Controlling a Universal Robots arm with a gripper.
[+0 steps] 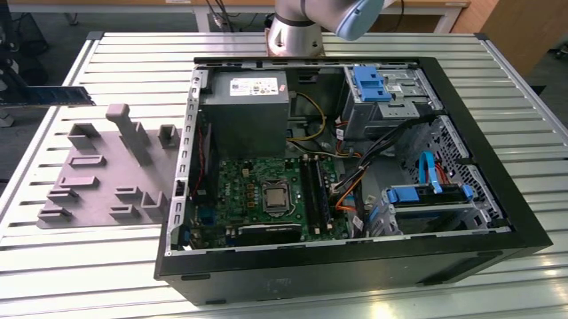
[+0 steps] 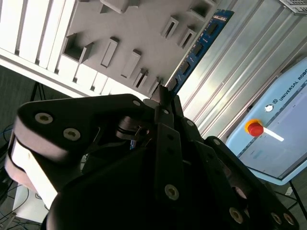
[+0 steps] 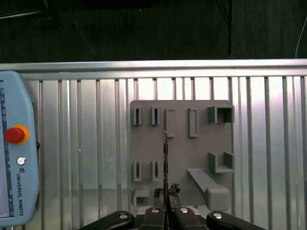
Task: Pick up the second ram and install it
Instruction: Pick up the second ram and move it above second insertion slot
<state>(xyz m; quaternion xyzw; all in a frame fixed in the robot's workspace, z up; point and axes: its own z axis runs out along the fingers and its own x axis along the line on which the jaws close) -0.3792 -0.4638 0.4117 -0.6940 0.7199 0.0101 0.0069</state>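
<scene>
My gripper [image 2: 162, 96] is shut on the second ram [image 2: 197, 45], a narrow blue circuit-board stick that runs out past the black fingers. In the first wrist view the ram [image 3: 165, 153] is seen edge-on, rising from the gripper [image 3: 165, 195] in front of the grey fixture plate [image 3: 201, 143]. In the exterior view the ram [image 1: 58, 96] juts in from the exterior view's left edge, above the table near the fixture plate [image 1: 102, 183]. It is well apart from the open computer case [image 1: 355, 266]. The green motherboard [image 1: 253, 189] and its dark memory slots [image 1: 315, 193] lie inside the case.
The ribbed metal table [image 1: 89, 266] carries the case and the plate. A blue-grey teach pendant [image 3: 14, 158] with a red stop button [image 2: 254, 128] lies beside the plate. The arm's base [image 1: 297, 33] stands behind the case. Cables and blue drive bays [image 1: 426, 196] crowd the case's right side.
</scene>
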